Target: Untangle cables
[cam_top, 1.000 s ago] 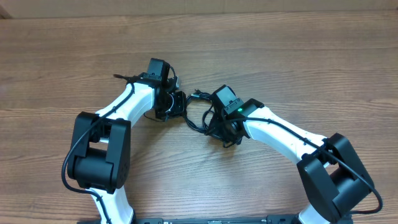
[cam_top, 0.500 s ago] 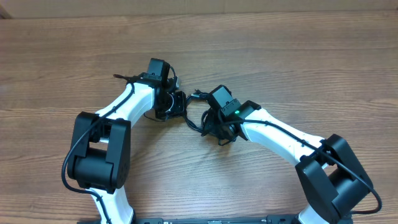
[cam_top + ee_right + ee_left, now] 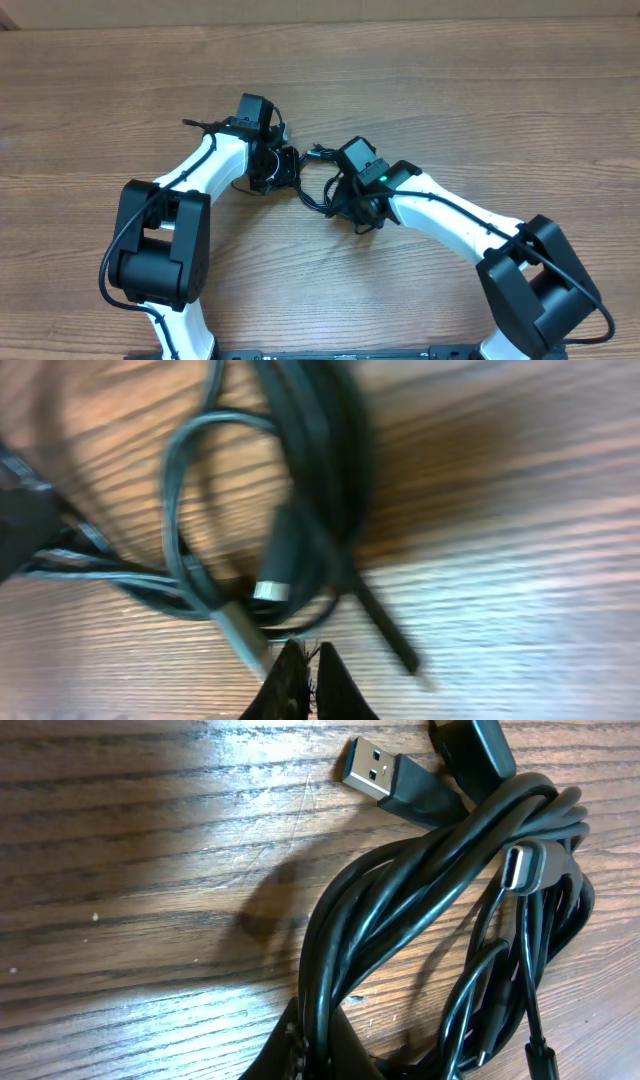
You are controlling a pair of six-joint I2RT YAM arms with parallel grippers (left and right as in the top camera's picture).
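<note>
The cables [image 3: 312, 188] lie bunched on the bench [image 3: 460, 90] near its middle, between the two arms. The left tool [image 3: 280, 170] sits at the bundle's left side and the right tool [image 3: 345, 205] at its right. One plug [image 3: 385, 775] sticks out of the bundle, flat on the bench.

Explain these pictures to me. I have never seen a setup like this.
These are two white robot arms at a wooden table, each ending in a two-finger pincer. One picture looks down from above; the other two come from small cameras on the wrists. On the table lies a tangled bundle of thin black cables, with a flat USB plug showing. The left pincer is shut and seems to pinch the bundle. The right pincer is shut too; its picture is blurred, so whether it holds a cord is unclear.
</note>
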